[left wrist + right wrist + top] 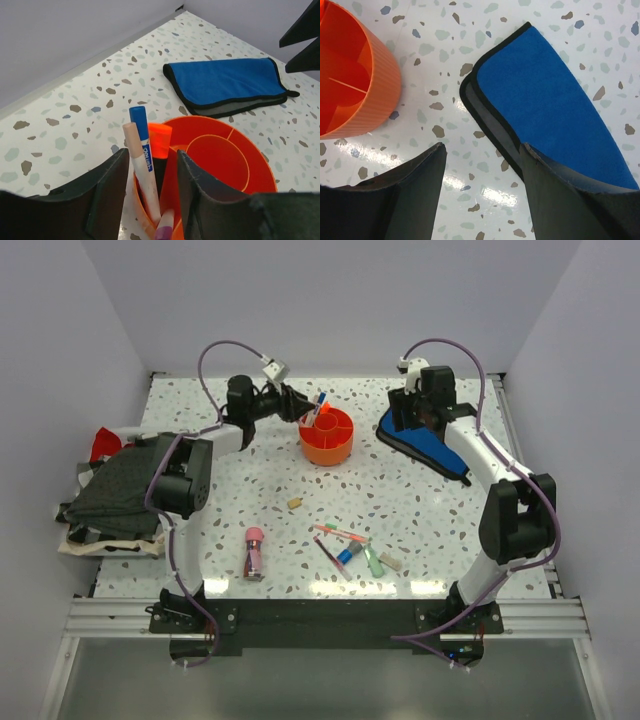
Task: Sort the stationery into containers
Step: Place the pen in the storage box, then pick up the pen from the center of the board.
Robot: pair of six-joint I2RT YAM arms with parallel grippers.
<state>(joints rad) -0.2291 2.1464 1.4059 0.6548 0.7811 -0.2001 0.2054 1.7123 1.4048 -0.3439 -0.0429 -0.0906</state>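
The orange caddy (325,452) stands at the back centre of the table. Several pens stand in its left ring compartment, among them a blue-capped pen (141,150) and an orange marker (159,140). My left gripper (152,160) is open with its fingers on either side of those pens, just above the caddy rim (260,165). On the table in front lie a small beige eraser (294,503), a pink-capped glue tube (253,552) and a cluster of pens (345,545). My right gripper (482,155) hangs open and empty over the left end of a blue cloth.
The folded blue cloth (432,448) lies right of the caddy, under my right arm. A pile of dark fabric (120,485) covers the table's left edge. Walls close off the back and sides.
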